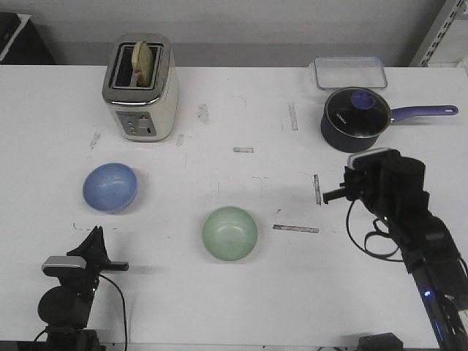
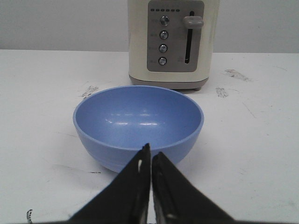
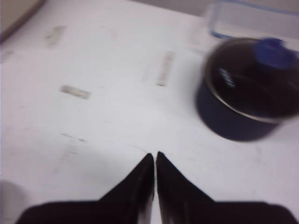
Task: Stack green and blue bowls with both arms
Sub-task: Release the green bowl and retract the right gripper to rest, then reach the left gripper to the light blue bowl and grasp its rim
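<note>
Your left claw [image 2: 150, 158] has its tips pressed together with nothing between them, and it sits low at the near left of the desk [image 1: 219, 95], pointing at the blue bowl [image 1: 110, 187]. That bowl rests upright on the desk's left side, just in front of the cream toaster [image 1: 141, 89]. Your right claw [image 3: 154, 161] is likewise pinched together on nothing; in the front view it hangs over the right side, near the dark blue lidded saucepan [image 1: 356, 119]. The green bowl [image 1: 229, 232] stands upright near the middle of the desk, well apart from both claws and from the blue bowl. A clear container [image 1: 350, 72] lies behind the saucepan.
</note>
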Controlling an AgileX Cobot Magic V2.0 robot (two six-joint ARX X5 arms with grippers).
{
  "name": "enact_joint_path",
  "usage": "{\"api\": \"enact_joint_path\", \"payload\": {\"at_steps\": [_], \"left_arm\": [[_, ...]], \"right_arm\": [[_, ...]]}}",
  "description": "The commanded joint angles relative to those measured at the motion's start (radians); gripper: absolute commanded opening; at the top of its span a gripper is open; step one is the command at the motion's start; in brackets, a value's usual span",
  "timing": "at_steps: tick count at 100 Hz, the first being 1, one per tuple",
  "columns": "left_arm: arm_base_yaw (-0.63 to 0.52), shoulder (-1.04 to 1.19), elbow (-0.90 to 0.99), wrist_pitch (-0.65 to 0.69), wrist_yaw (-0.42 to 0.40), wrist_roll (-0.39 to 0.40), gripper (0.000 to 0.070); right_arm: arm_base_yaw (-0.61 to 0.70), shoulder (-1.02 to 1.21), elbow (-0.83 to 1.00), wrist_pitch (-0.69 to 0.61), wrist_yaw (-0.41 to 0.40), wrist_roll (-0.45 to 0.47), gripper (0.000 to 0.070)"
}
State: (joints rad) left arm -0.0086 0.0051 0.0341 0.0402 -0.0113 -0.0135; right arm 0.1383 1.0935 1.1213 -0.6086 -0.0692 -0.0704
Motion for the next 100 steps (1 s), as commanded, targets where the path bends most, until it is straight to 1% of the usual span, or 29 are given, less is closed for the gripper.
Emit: {"api": "enact_joint_path", "payload": {"at_steps": [1, 12, 23, 34, 44, 61, 71, 78, 85, 94, 100], "left_arm": [[0.001, -0.002, -0.021, 0.009, 0.001, -0.002, 0.0001], [0.001, -0.002, -0.021, 0.006, -0.002, -0.007, 0.0001], [0.001, -0.002, -0.021, 0.006, -0.017, -0.007, 0.0001], [0.001, -0.002, -0.021, 0.013, -0.019, -0.016, 0.0001], [0.002, -0.002, -0.018, 0.014, -0.019, -0.060, 0.0001], [0.002, -0.002, 0.050, 0.032, -0.024, -0.057, 0.0001], [0.002, 0.014, 0.132, 0.088, -0.025, -0.038, 0.0001], [0.002, 0.059, 0.221, 0.079, -0.026, -0.012, 0.0001], [0.002, 0.132, 0.336, 0.017, -0.026, 0.011, 0.0001], [0.002, 0.260, 0.503, -0.094, -0.026, 0.037, 0.0006], [0.002, 0.350, 0.614, -0.155, -0.026, 0.051, 0.0031]], "right_arm": [[-0.033, -0.069, -0.106, 0.055, 0.018, 0.013, 0.0000], [-0.080, -0.206, -0.290, 0.148, 0.049, 0.015, 0.0000], [-0.104, -0.339, -0.446, 0.216, 0.048, 0.015, 0.0000], [-0.107, -0.453, -0.561, 0.253, 0.046, 0.015, 0.0000], [-0.107, -0.533, -0.627, 0.274, 0.043, 0.015, 0.0000], [-0.107, -0.581, -0.652, 0.285, 0.043, 0.015, 0.0000], [-0.106, -0.582, -0.652, 0.295, 0.043, 0.015, 0.0000], [-0.106, -0.581, -0.652, 0.294, 0.043, 0.015, 0.0000], [-0.106, -0.575, -0.652, 0.296, 0.043, 0.015, 0.0000], [-0.105, -0.571, -0.652, 0.295, 0.043, 0.015, 0.0000], [-0.105, -0.566, -0.652, 0.295, 0.043, 0.015, 0.0000]]}}
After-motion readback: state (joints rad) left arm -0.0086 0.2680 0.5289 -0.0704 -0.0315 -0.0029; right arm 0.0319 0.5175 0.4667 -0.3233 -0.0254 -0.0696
